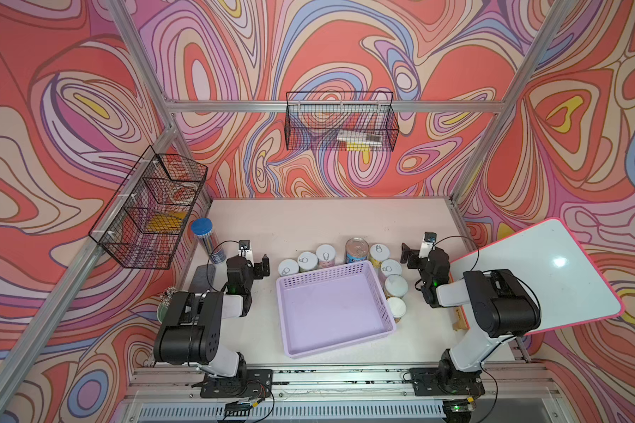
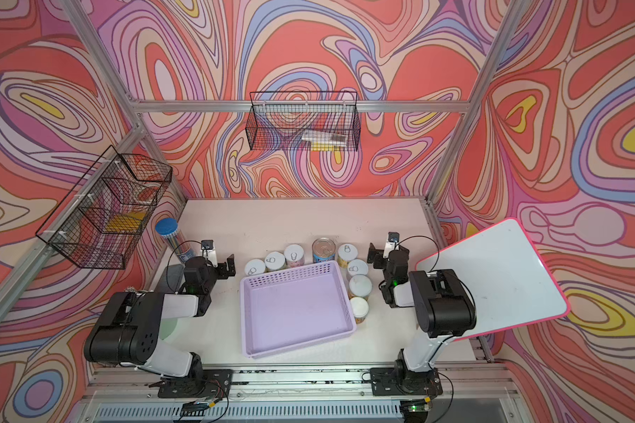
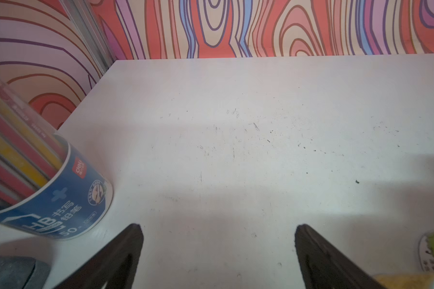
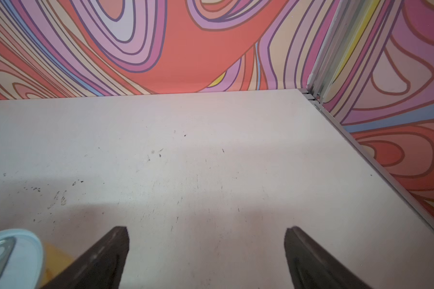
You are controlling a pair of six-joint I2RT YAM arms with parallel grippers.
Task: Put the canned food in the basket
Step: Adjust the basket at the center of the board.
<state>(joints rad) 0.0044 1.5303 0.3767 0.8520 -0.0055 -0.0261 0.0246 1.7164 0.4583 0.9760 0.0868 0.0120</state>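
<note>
Here, both jaws gape empty; cans (image 1: pixel 395 285) line the basket's (image 1: pixel 323 277) far and right rims.

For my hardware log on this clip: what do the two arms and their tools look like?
Both the left arm and right arm have bulky black joint housings joined by white links, on black base plates. A thin black cable loops at each wrist, where a small green light glows. The left tool and right tool each end in two flat, dark, tapering fingers.
</note>
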